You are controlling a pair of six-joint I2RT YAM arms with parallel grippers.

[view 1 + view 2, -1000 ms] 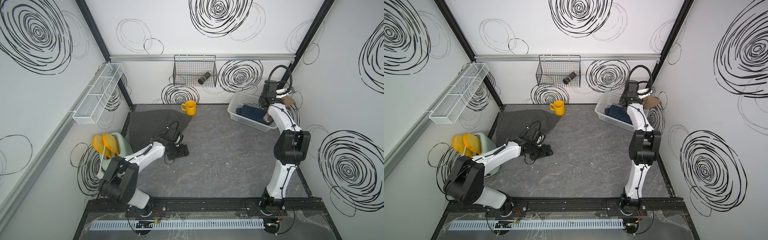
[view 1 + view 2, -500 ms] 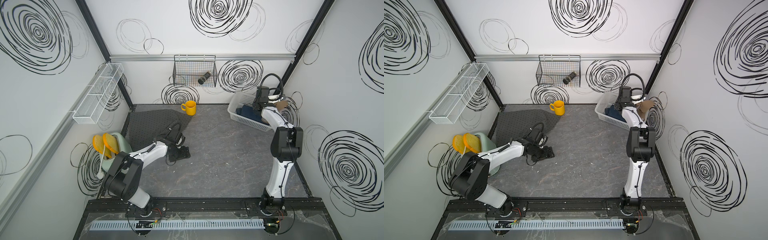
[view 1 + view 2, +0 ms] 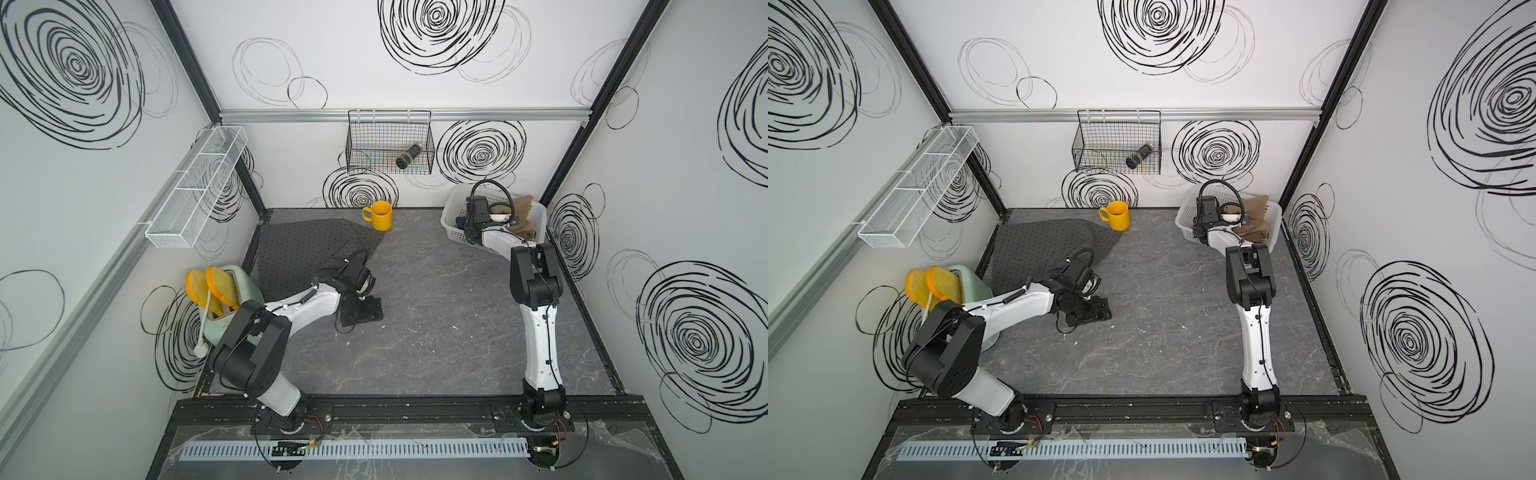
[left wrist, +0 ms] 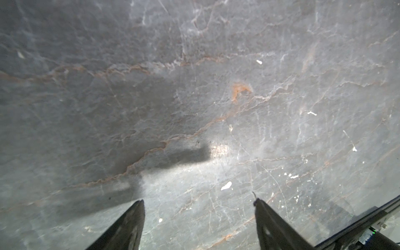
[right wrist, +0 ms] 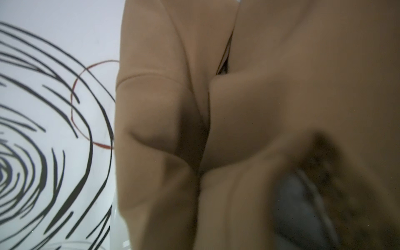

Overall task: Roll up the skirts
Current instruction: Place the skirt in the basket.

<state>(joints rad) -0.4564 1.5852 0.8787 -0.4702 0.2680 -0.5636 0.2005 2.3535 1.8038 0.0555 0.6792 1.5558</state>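
The left arm (image 3: 299, 305) and right arm (image 3: 540, 345) had white shells between bulky black joints, black wedge-shaped fingers (image 4: 127, 225) on the left gripper (image 4: 198, 201), and black cable loops (image 3: 491, 181) behind the fingers.

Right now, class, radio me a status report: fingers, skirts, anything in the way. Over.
Left fingers open over bare table. Right arm in white basket, fingers hidden against tan skirt. Dotted grey skirt flat, unrolled. Yellow mug beside it.

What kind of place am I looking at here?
Likely a robot test cell dressed as a home: robot arms on a front rail, spiral-scribbled wall panels, and props like a yellow mug and laundry basket.
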